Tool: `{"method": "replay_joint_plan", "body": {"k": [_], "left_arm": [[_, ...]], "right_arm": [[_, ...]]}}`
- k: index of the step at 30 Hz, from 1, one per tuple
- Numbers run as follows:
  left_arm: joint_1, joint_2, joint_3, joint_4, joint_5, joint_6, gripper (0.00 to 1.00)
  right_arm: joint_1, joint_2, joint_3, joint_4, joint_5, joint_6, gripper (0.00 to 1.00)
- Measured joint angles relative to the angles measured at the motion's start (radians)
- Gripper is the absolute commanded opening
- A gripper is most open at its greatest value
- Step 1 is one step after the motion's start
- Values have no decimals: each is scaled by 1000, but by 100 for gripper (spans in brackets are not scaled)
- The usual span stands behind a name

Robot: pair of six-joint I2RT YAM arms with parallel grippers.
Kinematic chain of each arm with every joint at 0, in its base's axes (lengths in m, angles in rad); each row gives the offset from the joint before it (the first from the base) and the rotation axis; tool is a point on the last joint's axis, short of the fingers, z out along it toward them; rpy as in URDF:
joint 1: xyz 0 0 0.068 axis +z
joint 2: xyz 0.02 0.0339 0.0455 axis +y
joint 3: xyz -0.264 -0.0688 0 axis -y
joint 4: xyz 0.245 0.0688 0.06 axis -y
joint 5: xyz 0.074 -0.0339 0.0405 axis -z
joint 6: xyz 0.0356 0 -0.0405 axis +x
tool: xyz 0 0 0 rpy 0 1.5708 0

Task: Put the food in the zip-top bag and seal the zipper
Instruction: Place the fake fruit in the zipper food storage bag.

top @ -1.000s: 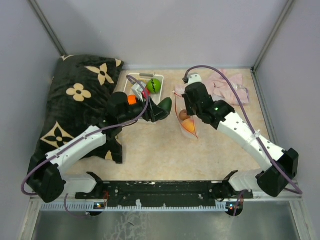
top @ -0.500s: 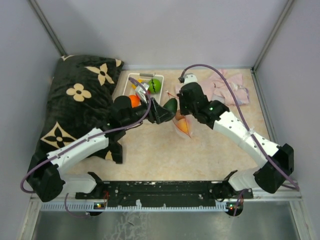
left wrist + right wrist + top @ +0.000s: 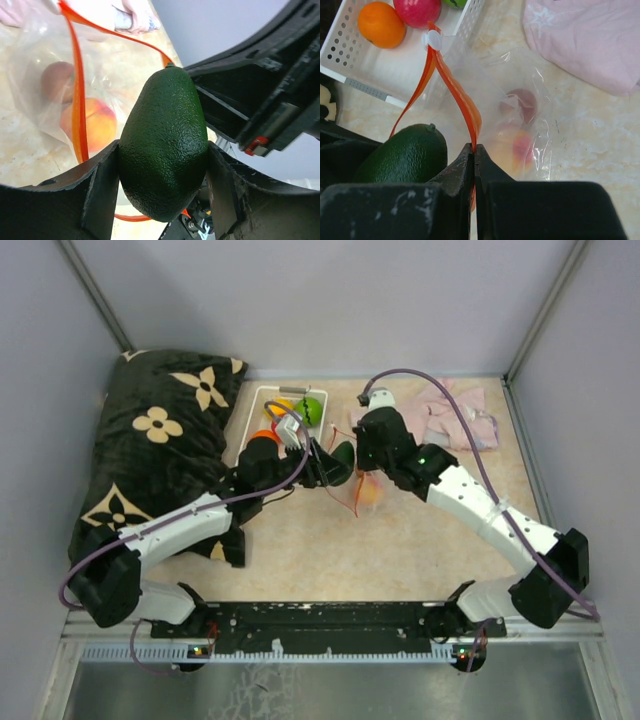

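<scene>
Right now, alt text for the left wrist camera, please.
The left gripper holds a dark green avocado at the mouth of the clear zip-top bag, whose red-orange zipper hangs open in a loop. A peach and a brownish fruit lie inside.

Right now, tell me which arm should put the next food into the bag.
Left. Its jaws grip the avocado at the open mouth of the zip-top bag; the right jaws pinch the zipper, holding it open.

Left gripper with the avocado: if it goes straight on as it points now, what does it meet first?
Probably the zipper at the open bag mouth, just ahead of the avocado tip. The right gripper, pinching that zipper, is close beside; depth is unclear.
</scene>
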Motion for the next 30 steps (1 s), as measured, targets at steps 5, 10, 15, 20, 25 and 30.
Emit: {"method": "replay_joint_plan", "body": {"k": [5,10,15,20,25,30], "left_arm": [[0,14,0,-38,-40,6,50],[0,42,10,-104,-64,26,56],[0,73,34,-141,-65,34,67],[0,77,59,-149,-60,39,78],[0,77,65,-149,-51,44,85],[0,77,65,-154,-48,51,87]], "right_arm": [[0,-32,-14,4,9,0,0],[0,-45,-27,15,8,0,0],[0,-46,-32,21,-1,7,0],[0,-46,-32,22,-5,8,0],[0,-49,-43,29,-4,8,0],[0,-49,-46,27,-3,8,0]]}}
